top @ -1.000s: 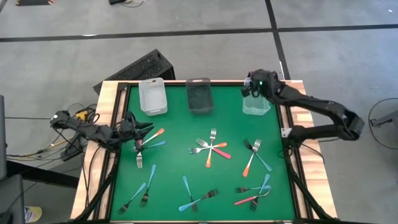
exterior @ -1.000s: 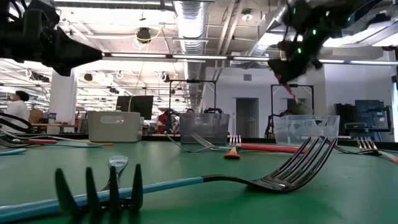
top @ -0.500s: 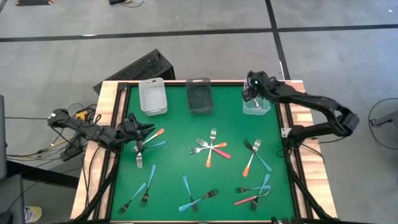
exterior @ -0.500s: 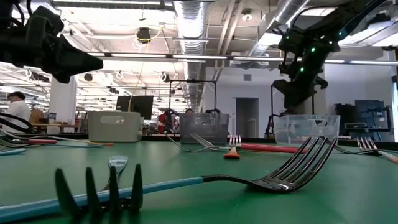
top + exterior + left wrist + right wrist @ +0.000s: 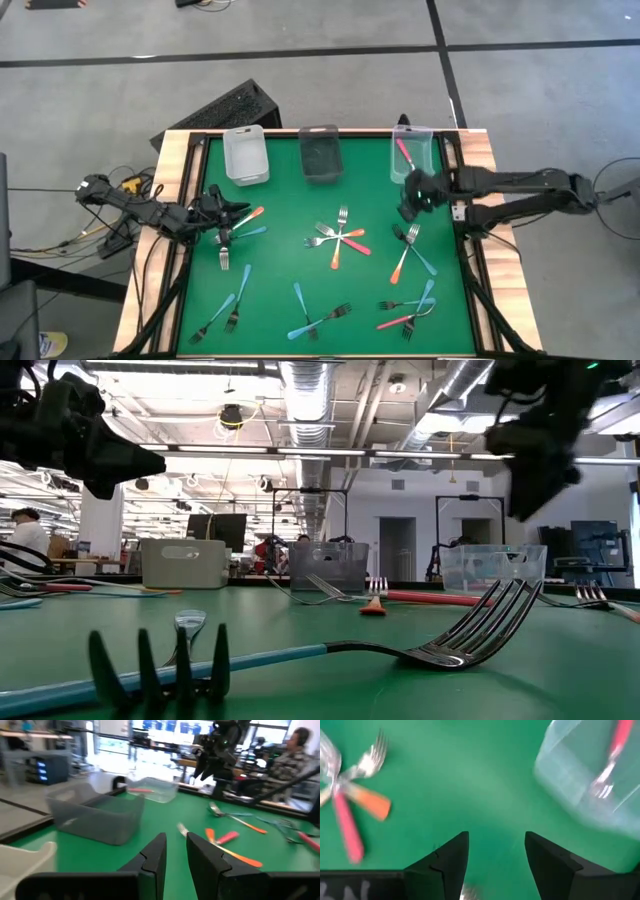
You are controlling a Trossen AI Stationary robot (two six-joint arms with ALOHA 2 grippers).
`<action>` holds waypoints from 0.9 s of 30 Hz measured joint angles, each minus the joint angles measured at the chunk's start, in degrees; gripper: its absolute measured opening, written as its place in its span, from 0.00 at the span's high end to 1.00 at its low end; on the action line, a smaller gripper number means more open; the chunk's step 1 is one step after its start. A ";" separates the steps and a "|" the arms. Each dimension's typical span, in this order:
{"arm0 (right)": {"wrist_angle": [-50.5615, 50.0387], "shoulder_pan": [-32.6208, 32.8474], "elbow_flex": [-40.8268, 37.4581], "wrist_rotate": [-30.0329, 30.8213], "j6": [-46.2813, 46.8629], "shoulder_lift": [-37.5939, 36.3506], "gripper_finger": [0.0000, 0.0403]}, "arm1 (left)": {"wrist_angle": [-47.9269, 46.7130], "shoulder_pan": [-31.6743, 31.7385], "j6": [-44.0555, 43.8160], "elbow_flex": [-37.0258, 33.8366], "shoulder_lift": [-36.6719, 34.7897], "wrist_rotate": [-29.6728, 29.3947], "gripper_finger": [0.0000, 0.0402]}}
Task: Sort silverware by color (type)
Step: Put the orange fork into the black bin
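Observation:
The silverware is small forks with blue, orange or pink handles, lying in loose groups on the green table (image 5: 290, 200). One pink fork (image 5: 404, 154) lies inside the clear bin (image 5: 425, 165) at the far right. My right gripper (image 5: 408, 202) hovers open just near of that bin, with nothing between its fingers (image 5: 445, 860). My left gripper (image 5: 232, 212) stands at the table's left, beside an orange and a blue fork (image 5: 248, 222). Its fingers (image 5: 156, 852) show a narrow gap with only table between them.
A white bin (image 5: 245, 155) and a dark bin (image 5: 320, 152) stand along the far edge. Fork groups lie at the centre (image 5: 338, 240), right (image 5: 410, 250), near right (image 5: 410, 305), near middle (image 5: 315, 315) and near left (image 5: 225, 310). People sit beyond the table.
My right gripper has let go of the pink fork over the clear bin, and the fork now lies inside it. The gripper has then swung toward the table's near edge, out from over the bin and above the green surface.

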 joint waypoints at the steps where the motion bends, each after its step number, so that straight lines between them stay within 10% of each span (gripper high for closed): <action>1: -1.24 2.73 -0.36 0.12 2.59 0.07 0.46 | 0.00 -0.07 -0.17 0.00 0.00 0.84 0.84; 10: -2.19 16.55 -6.03 0.35 16.59 2.35 0.46 | 0.01 -1.71 -0.82 -0.04 -0.02 1.68 0.84; 27: 8.60 14.21 -15.58 -5.04 17.38 3.90 0.49 | 0.00 -1.69 1.12 -0.09 -0.02 0.73 0.84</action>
